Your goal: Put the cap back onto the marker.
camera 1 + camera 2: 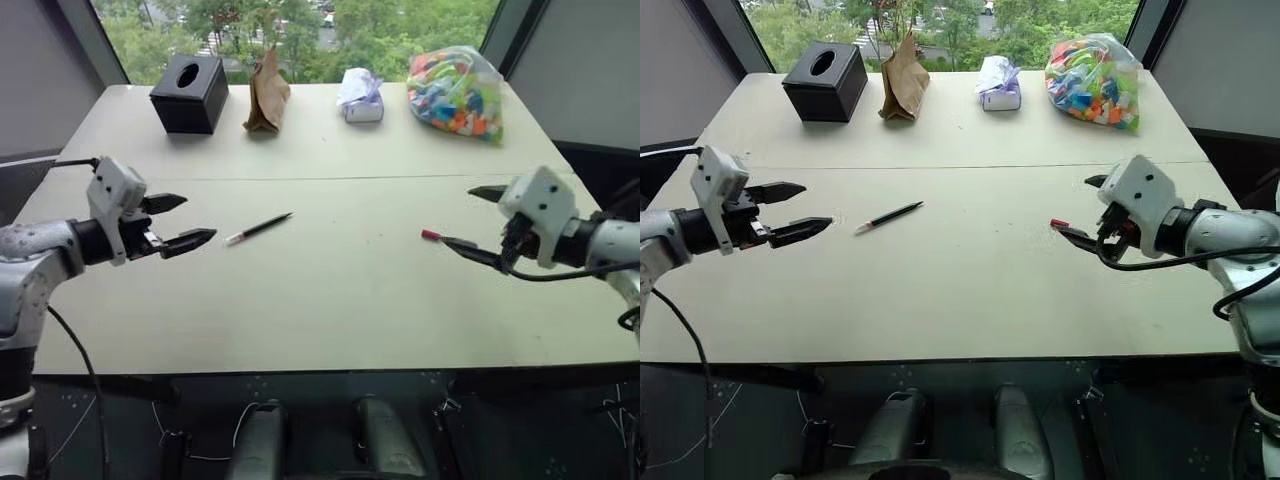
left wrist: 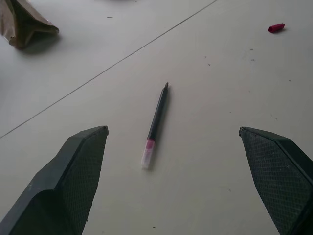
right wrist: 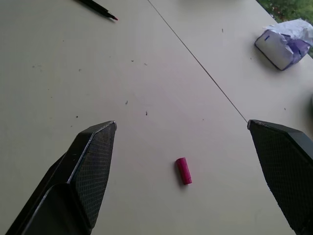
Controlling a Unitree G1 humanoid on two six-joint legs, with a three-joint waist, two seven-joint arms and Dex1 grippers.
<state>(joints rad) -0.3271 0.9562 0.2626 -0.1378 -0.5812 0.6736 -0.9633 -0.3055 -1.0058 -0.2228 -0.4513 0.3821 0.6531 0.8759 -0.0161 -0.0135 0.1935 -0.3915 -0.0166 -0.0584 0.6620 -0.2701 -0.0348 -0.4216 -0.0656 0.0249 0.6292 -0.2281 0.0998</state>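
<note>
At mid-left, the left gripper (image 1: 183, 222) hovers with fingers spread, empty. At mid-right, the right gripper (image 1: 478, 222) is likewise spread and empty. Between them on the table (image 1: 330, 300) lie the marker (image 1: 258, 229), left of centre, and the cap (image 1: 431, 235), just beside the right fingertips. Along the top edge stand a box (image 1: 189, 93), bag (image 1: 267, 93) and tissues (image 1: 361, 97).

Lighting, as we find it: soft daylight from the window (image 1: 300, 30) at twelve o'clock, faint shadows, table (image 1: 330, 300) evenly bright, focus sharp.
</note>
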